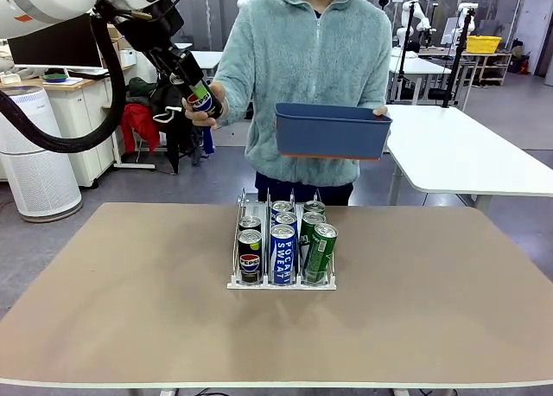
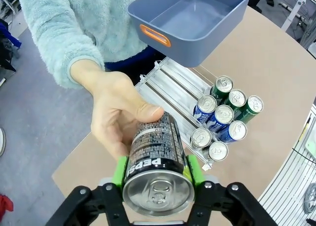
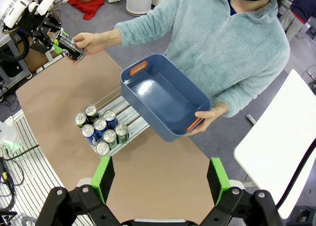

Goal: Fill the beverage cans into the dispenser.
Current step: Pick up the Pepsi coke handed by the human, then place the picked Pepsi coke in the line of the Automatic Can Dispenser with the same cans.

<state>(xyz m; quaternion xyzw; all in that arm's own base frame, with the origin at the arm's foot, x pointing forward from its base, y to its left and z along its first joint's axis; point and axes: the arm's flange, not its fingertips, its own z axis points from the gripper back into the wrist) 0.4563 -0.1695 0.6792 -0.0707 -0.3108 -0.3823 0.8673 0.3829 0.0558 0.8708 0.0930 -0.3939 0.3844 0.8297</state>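
Note:
My left gripper (image 1: 200,98) is shut on a black Pepsi can (image 2: 155,159), raised above the table's far left edge. The person's hand (image 2: 116,112) still wraps the can's far end. From the right wrist view, the same can (image 3: 72,47) lies between that gripper and the hand. The dispenser (image 1: 259,284) stands mid-table with several cans in its front ends: black Pepsi cans (image 1: 250,258) left, blue Pocari Sweat cans (image 1: 282,253) middle, green cans (image 1: 320,253) right. The rear of its lanes (image 2: 168,88) is bare. My right gripper (image 3: 160,179) hangs open high above the table, holding nothing.
The person stands at the far edge and holds an empty blue bin (image 1: 333,130) with orange handles over the back of the dispenser in the other hand. Bare brown tabletop (image 1: 130,292) surrounds the rack. White tables stand behind on the right.

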